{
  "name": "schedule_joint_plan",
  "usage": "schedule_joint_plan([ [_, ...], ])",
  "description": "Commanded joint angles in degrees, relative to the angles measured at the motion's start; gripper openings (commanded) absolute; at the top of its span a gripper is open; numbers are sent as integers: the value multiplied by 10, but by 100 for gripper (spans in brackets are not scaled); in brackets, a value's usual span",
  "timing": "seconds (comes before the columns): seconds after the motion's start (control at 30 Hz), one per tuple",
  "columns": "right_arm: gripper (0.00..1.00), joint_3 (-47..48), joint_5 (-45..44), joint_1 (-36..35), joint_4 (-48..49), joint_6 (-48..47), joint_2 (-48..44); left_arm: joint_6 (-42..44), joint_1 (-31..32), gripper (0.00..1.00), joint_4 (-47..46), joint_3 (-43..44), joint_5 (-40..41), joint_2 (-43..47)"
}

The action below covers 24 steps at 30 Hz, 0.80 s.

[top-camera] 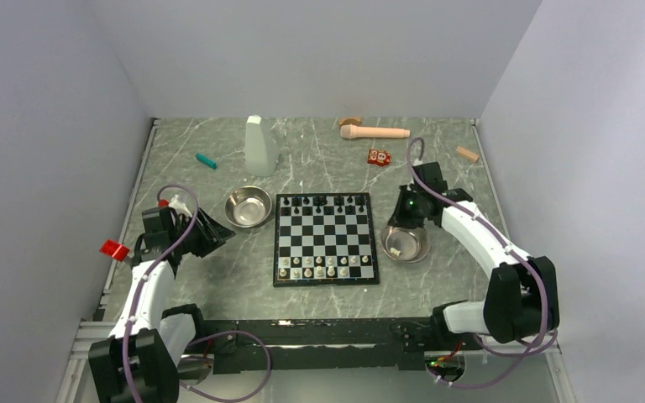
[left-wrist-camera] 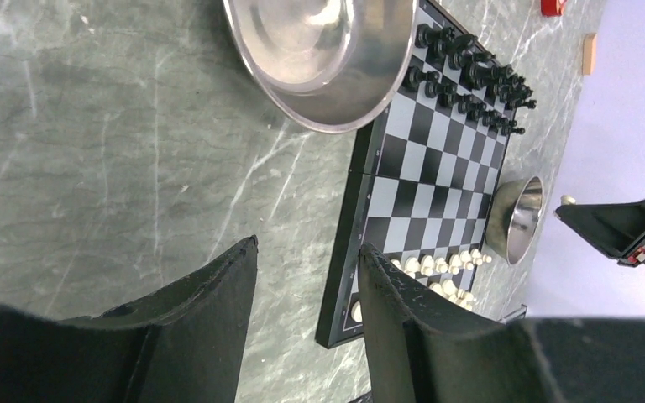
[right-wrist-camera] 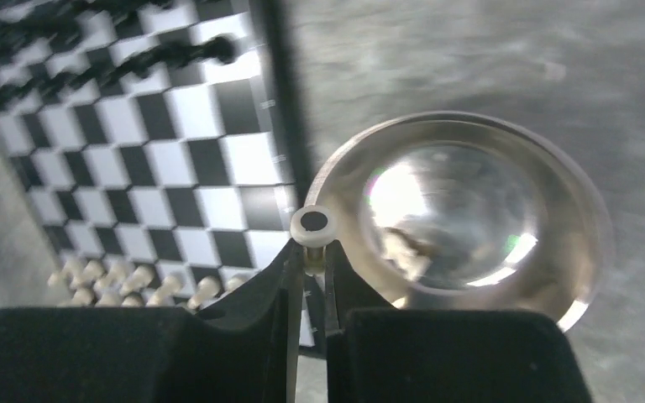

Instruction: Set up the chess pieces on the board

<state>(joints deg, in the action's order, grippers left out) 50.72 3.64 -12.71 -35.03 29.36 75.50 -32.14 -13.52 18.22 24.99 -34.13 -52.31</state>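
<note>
The board (top-camera: 326, 238) lies mid-table, with black pieces (top-camera: 326, 201) along its far rows and white pieces (top-camera: 323, 267) along its near rows. My right gripper (right-wrist-camera: 312, 249) is shut on a white chess piece (right-wrist-camera: 312, 225), base outward, held above the left rim of the right steel bowl (right-wrist-camera: 462, 210); one more white piece lies in that bowl (top-camera: 406, 243). In the top view the right gripper (top-camera: 409, 207) hovers at the bowl's far edge. My left gripper (left-wrist-camera: 306, 252) is open and empty above bare table left of the board (left-wrist-camera: 424, 176); it shows in the top view (top-camera: 218, 233).
A second steel bowl (top-camera: 248, 206) stands left of the board. At the back are a white bottle (top-camera: 260, 146), a teal stick (top-camera: 207, 161), a wooden pestle (top-camera: 374, 131), red toy blocks (top-camera: 378, 157) and a wooden block (top-camera: 467, 154). A red tag (top-camera: 115, 249) sits at the left edge.
</note>
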Motion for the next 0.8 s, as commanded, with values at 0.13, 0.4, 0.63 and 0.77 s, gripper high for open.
schedule_joint_plan([
  [0.13,0,20,179,-180,87,-137,22,27,74,53,-21,78,16,-1],
  [0.4,0,-42,163,-280,212,-186,-63,17,166,53,-25,133,14,-13],
  [0.63,0,-119,173,-296,302,-239,-185,-7,242,53,-55,132,10,-21],
  [0.77,0,-121,183,-297,305,-246,-194,-25,287,52,-73,148,13,-33],
])
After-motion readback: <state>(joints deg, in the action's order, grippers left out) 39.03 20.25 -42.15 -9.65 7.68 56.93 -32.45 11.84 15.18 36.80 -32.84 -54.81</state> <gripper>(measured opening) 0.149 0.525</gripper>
